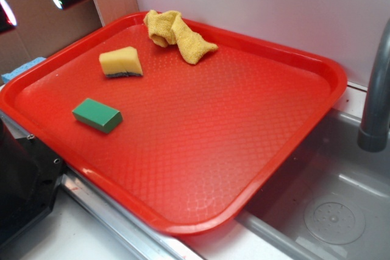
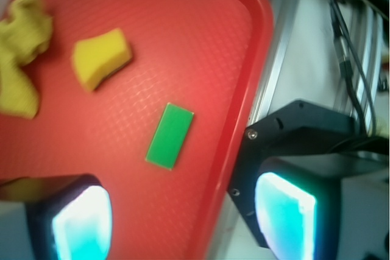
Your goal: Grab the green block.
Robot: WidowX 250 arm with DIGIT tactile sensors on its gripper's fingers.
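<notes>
A broad red plastic tray [image 1: 244, 120] with rounded corners, a raised lip and a fine diamond-embossed surface filled most of the exterior view, resting partly over a grey metal sink basin [image 1: 329, 211]. A dull grey faucet pipe [image 1: 375, 89] stood at about three o'clock from the tray's centre, and a plain white wall [image 1: 274, 4] rose behind the tray.

A crumpled mustard-yellow cloth [image 1: 177, 35], soft and nubby in weave, lay near the tray's far rim at roughly twelve o'clock from the tray's centre. At about ten o'clock sat a yellow sponge [image 1: 120, 62], wedge-like with a porous face and a dark scouring layer underneath, near the cloth but apart from it.

The green block [image 1: 97, 115], a small flat brick with matte, sharp-edged faces, lay flat on the tray at about nine o'clock from its centre, near the left rim and well apart from the sponge, at roughly six o'clock from it. Nothing touched it.

In the wrist view the gripper [image 2: 183, 223] hung above the tray's edge with its two black fingers [image 2: 79, 217] spread wide, their pads glowing pale cyan-white, and nothing between them. The block [image 2: 170, 135] appeared at about twelve o'clock from the gap, clear of both fingers.
</notes>
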